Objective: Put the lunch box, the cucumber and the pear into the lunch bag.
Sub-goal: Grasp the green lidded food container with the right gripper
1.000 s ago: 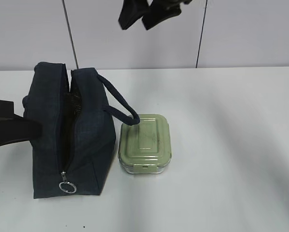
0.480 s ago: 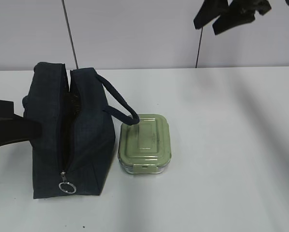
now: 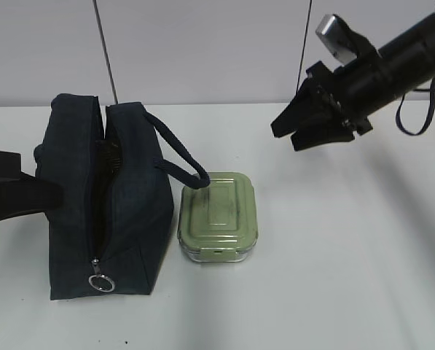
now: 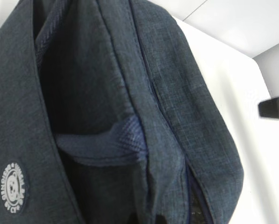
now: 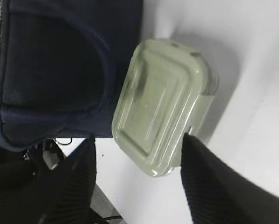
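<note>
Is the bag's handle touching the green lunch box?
Not touching. In the exterior view the loop handle of the lunch bag hangs in the air over the far corner of the lunch box lid.

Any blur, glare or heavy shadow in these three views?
Exterior view: sharp, even light, soft shadows on the table. Left wrist view: bag fills the frame, fabric weave crisp, interior dark. Right wrist view: lunch box soft and washed out, right gripper fingers blurred.
</note>
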You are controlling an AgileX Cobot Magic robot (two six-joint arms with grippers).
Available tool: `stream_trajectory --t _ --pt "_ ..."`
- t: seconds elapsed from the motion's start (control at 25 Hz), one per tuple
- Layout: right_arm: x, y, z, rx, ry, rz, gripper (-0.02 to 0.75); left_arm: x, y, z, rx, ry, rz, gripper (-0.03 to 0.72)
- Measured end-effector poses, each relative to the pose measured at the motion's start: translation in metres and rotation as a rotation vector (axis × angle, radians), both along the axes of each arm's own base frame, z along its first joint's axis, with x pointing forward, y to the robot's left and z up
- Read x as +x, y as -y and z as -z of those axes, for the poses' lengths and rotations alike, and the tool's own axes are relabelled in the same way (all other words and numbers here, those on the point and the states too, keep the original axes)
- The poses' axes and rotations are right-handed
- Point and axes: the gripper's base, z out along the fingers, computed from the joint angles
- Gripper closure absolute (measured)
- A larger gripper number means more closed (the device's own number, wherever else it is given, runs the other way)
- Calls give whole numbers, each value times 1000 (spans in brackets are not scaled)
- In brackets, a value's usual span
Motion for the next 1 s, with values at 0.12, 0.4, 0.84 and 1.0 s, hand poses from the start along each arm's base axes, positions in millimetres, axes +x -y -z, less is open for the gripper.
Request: stream_trajectory --t 0.12,0.4,0.84,1.0 --pt "-15 -4 24 75 -31 -12 289 0 0 0 0 0 0 701" --pt "-40 -8 56 162 -44 -15 289 0 0 0 0 0 0 701" --pt "-42 -8 58 158 -10 -34 289 0 0 0 0 0 0 701" --pt "-41 -9 59 145 -13 -18 225 0 0 0 0 0 0 701"
